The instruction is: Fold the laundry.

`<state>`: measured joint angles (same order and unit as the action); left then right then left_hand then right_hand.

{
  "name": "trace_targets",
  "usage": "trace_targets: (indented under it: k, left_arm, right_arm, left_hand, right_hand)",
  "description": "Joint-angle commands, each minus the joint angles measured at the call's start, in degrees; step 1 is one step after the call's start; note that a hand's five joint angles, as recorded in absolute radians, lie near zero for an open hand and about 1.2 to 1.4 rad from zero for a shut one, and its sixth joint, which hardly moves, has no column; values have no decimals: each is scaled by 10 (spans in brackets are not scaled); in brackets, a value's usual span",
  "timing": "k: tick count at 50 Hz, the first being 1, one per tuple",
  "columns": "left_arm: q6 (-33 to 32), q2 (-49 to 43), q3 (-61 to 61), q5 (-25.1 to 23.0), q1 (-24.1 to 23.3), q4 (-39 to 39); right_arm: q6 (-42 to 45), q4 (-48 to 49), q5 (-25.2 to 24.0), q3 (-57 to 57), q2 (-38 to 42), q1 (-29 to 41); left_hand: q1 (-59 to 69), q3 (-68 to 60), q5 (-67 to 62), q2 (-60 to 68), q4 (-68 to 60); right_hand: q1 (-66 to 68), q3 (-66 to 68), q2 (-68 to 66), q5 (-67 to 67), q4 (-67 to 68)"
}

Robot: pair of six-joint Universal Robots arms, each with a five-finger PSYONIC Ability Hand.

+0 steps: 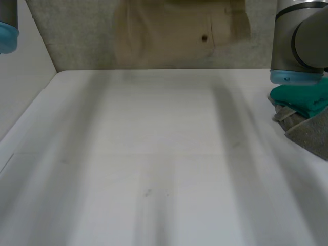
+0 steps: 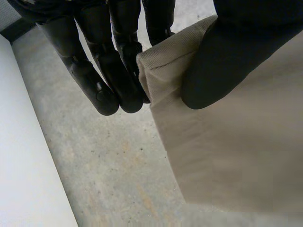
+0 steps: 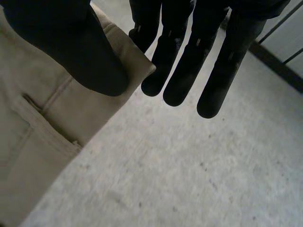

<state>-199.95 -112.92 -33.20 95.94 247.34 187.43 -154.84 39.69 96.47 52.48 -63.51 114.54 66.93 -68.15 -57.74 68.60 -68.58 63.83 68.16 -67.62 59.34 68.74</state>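
Item: beige garment (image 1: 179,31), prob. trousers or shorts. It hangs spread flat high up over the table (image 1: 154,154); none of it lies on the tabletop.
L hand: left hand (image 2: 118,66) pinches one top corner of the garment, thumb on one face, fingers behind the hem. The grip is closed on cloth.
R hand: right hand (image 3: 184,71) pinches the opp. top corner the same way, thumb pressed on the front and fingers straight at the back. A pocket (image 3: 33,127) sits just below that corner.
Why held so: w/ a corner in each hand, the garment's weight pulls it flat and takes out creases. That looks like prep for laying it down square.
Behind the cloth: grey floor (image 2: 104,165); the cloth hangs free, clear of the tabletop.
Table: the middle is bare, prob. kept free as the folding surface.
Other laundry: teal cloth (image 1: 302,100) lies on grey cloth (image 1: 310,133) at the table's right edge, just under the right arm (image 1: 302,36). It's parked aside, prob. so it won't snag the item in work.
Stage: early, no fold made yet.
Next: lower the garment evenly onto the table.
Risk: the corner pinches are shallow, so a jerk could slip one.
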Motion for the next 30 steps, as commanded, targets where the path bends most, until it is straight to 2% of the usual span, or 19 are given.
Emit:
trace_targets:
  k: [1,6,12,18,24,30]
  left_arm:
    - [-3,3,-111,-8,12,-17]
    - [-2,-5,-221,-28,13,0]
    - [-4,-58,-361,-52,12,39]
    - [-39,-114,-455,-60,11,48]
    - [-94,-74,-509,-62,8,20]
    - [-127,27,-551,-67,2,-65]
  right_arm:
    - [2,-46,-23,19,27,8]
    - [-1,-85,-41,65,56,7]
    - [1,-109,-52,159,117,3]
    - [14,-130,-65,239,165,2]
    - [40,-187,-70,278,138,-1]
    - [74,-308,-81,292,60,5]
  left_hand:
    - [131,-118,-123,114,-114]
    - [131,-118,-123,114,-114]
    - [131,-118,-123,114,-114]
    - [131,-118,-123,114,-114]
    - [131,-118,-123,114,-114]
    - [131,-118,-123,114,-114]
  right_hand:
    - [162,118,-124,107,113]
    - [162,118,-124,107,113]
    - [162,118,-124,107,113]
    - [162,118,-124,107,113]
    - [162,118,-124,107,113]
    - [162,118,-124,107,113]
